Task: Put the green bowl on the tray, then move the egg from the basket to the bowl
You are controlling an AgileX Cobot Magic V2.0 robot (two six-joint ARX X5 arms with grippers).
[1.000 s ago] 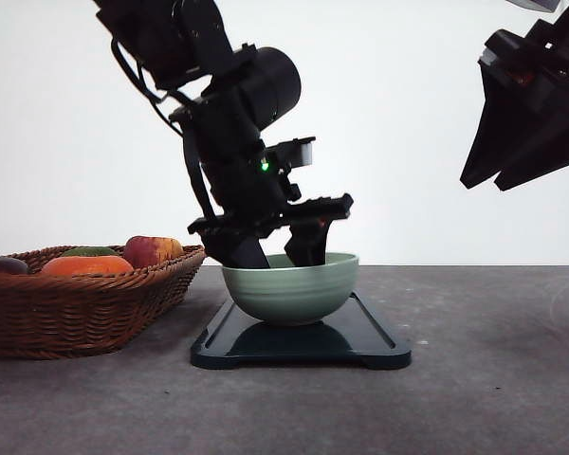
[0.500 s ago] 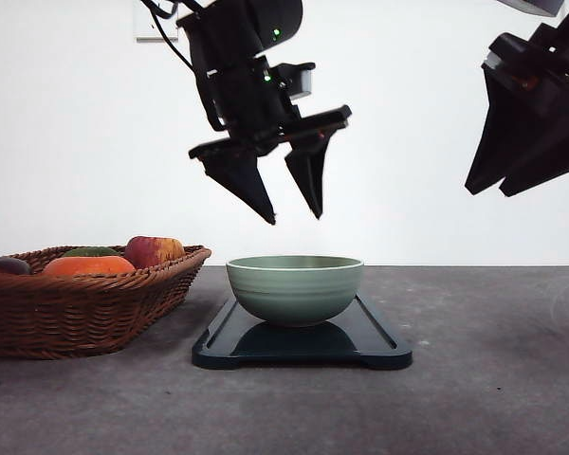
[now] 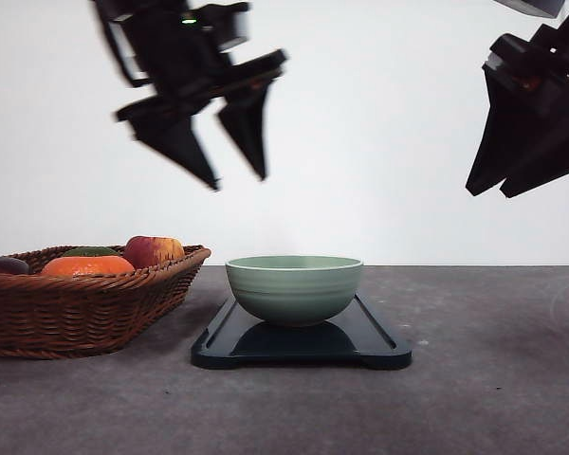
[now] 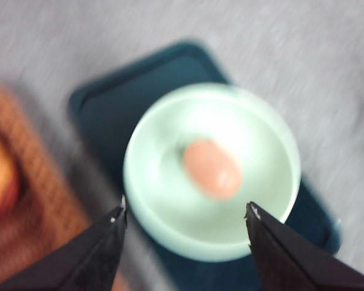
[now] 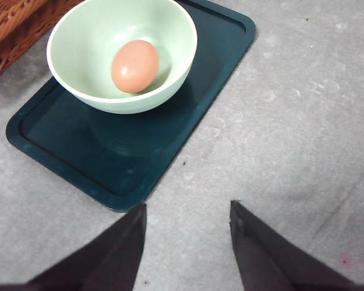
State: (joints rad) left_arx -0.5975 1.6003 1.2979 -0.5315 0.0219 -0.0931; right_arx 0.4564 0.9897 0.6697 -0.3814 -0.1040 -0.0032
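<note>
Egg [image 5: 134, 65] lies inside the green bowl [image 3: 294, 288], which sits on the tray [image 3: 375, 343] at lower centre of the front view, so I judge both steps done. My left gripper [image 3: 235, 177], upper left of that frame, hangs above with jaws apart and nothing between them; my right gripper [image 5: 185, 223] is also parted and empty, over bare table at the lower edge of its wrist view. Next move, as I judge: retreat clear of the basket [image 3: 85, 308] at lower left; no readable writing or brand anywhere.
</note>
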